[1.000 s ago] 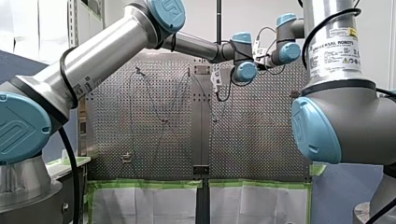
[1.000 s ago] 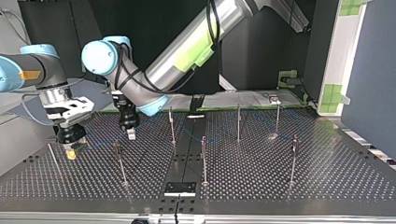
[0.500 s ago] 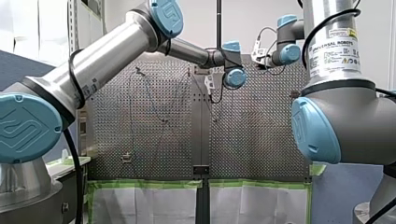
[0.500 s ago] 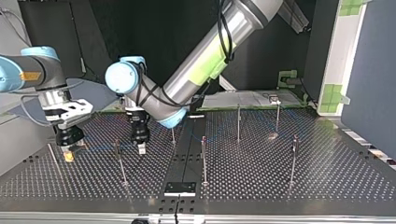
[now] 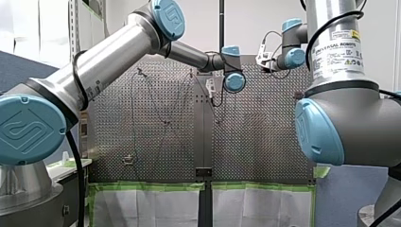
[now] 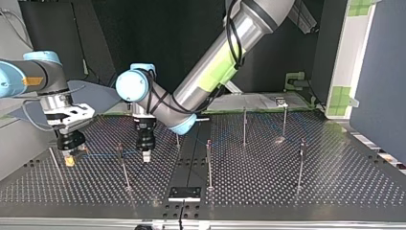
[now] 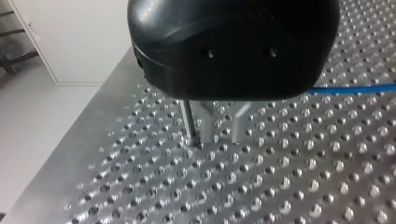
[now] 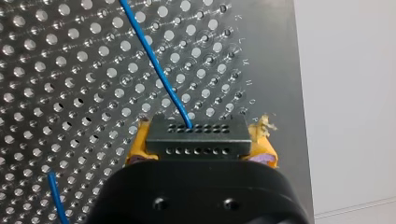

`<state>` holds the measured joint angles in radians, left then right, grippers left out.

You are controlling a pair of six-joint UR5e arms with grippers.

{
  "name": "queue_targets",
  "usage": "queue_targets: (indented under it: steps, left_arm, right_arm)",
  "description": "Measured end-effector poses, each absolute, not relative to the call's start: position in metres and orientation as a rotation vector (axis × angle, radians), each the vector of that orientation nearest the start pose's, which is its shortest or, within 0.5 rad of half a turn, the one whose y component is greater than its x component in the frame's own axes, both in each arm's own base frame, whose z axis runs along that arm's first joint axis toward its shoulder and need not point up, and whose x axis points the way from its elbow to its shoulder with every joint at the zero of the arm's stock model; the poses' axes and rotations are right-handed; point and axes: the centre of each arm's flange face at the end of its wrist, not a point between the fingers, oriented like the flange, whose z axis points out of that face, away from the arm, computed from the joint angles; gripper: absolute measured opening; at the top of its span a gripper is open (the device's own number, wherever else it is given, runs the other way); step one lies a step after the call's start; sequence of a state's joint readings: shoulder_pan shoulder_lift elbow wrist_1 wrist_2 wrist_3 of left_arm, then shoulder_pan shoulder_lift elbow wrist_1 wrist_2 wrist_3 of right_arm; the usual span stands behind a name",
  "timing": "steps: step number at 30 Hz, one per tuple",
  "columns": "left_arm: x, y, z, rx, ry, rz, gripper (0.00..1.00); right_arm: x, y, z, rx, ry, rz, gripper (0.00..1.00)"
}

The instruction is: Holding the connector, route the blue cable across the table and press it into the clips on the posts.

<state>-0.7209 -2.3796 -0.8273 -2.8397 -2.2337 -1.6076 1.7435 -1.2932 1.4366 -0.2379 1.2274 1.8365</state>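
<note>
Thin upright posts (image 6: 208, 165) stand on the perforated metal table (image 6: 335, 187).

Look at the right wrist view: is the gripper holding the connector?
Yes, the connector sits clamped between my right gripper's yellow pads.

A white wall (image 5: 255, 19) stands beyond the perforated metal table (image 5: 265, 142) in the front view, under even light. Green tape (image 5: 151, 186) edges the table's near side, with white sheets (image 5: 142, 208) below it. A slotted metal upright (image 5: 73, 28) rises at the left. In the top view a dark backdrop (image 6: 158, 33) fills the far side. At the right, a grey-blue panel (image 6: 383, 72) stands beside a white strip (image 6: 351, 48) patched with green. The left wrist view shows pale floor (image 7: 28, 140) beside the table.
</note>
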Motion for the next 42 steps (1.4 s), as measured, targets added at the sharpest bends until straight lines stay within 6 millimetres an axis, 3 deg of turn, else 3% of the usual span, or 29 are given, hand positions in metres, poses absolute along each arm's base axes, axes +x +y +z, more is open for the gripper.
queue_targets:
  steps: [1, 2, 4, 17, 25, 42]
  left_arm:
    - [0.551, -0.582, 0.352, -0.095, 1.385, -0.194, 0.8]
    - [0.55, -0.583, 0.351, -0.093, 1.386, -0.197, 0.94]
    - [0.548, -0.585, 0.351, -0.089, 1.391, -0.2, 1.0]
    - [0.539, -0.584, 0.344, -0.062, 1.451, -0.173, 1.0]
    - [0.514, -0.588, 0.345, -0.096, 1.499, -0.17, 1.0]
    - [0.465, -0.579, 0.39, -0.075, 1.458, -0.245, 1.0]
  right_arm:
    - [0.269, -0.57, 0.425, 1.438, -1.078, 1.802, 0.01]
    - [0.269, -0.57, 0.425, 1.438, -1.079, 1.802, 0.01]
    - [0.269, -0.57, 0.424, 1.439, -1.079, 1.801, 0.01]
    - [0.269, -0.57, 0.423, 1.441, -1.079, 1.798, 0.01]
    - [0.269, -0.57, 0.423, 1.445, -1.077, 1.798, 0.01]
    - [0.269, -0.57, 0.422, 1.448, -1.076, 1.794, 0.01]
